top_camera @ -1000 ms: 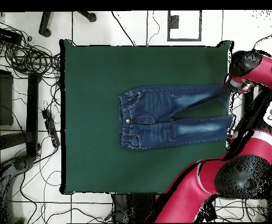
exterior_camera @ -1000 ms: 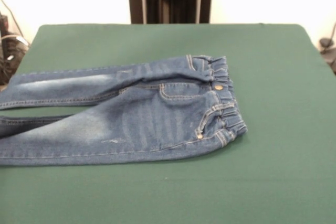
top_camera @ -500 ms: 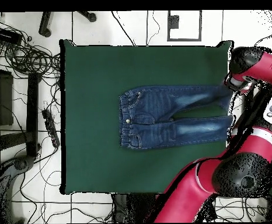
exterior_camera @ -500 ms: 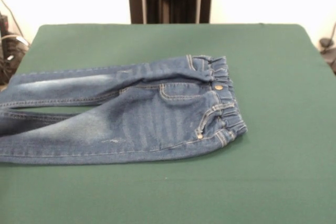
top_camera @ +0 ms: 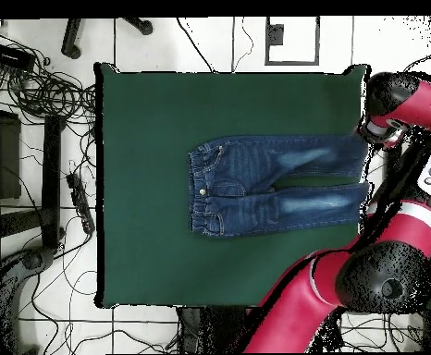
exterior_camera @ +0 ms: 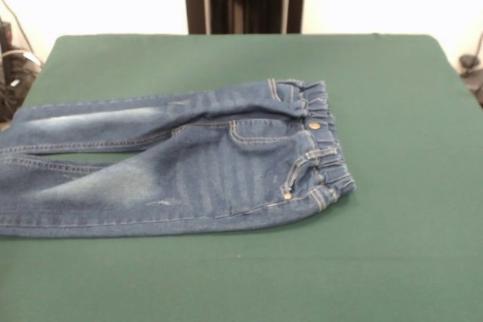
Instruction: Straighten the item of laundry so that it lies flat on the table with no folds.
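Note:
The item of laundry (exterior_camera: 204, 164), a small pair of blue jeans, lies face up on the green table (exterior_camera: 392, 111). Its gathered waistband (exterior_camera: 324, 148) with the brass button is at the right in the front view. Both legs run left past the picture's edge. In the overhead view the jeans (top_camera: 265, 185) have their waistband at the left, and both leg ends reach the table's right edge. The gripper (top_camera: 371, 134) at the end of the red arm hangs over that edge, right by the upper leg's cuff (top_camera: 356, 153). The arm's own wrist covers it from above.
The red arm (top_camera: 386, 268) curves along the table's right side in the overhead view. Cables and stands (top_camera: 43, 139) crowd the floor left of the table. Bare green cloth (top_camera: 145, 185) surrounds the jeans on the other sides.
The leg ends by the arm have shifted. The upper leg's cuff now lies straighter and fuller, and the green gap between the legs has narrowed. The arm's end moved slightly.

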`<state>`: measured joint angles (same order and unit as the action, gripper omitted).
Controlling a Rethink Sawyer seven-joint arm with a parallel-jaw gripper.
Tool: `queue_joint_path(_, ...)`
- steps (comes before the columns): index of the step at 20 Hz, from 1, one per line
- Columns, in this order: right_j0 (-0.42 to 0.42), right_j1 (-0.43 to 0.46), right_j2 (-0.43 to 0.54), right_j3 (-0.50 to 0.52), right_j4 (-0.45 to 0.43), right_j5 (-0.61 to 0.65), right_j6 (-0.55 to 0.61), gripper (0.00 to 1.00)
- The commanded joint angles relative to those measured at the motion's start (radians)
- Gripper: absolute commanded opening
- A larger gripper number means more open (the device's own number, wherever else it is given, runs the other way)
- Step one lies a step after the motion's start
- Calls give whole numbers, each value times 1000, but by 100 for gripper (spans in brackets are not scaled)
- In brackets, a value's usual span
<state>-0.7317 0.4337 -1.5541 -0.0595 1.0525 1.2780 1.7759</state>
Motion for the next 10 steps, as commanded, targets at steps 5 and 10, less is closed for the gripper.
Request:
queue_joint_path(5, 46, 51, 6, 43, 71, 75, -231, 100)
queue_joint_path(10, 53, 27, 4, 45, 37, 95, -237, 100)
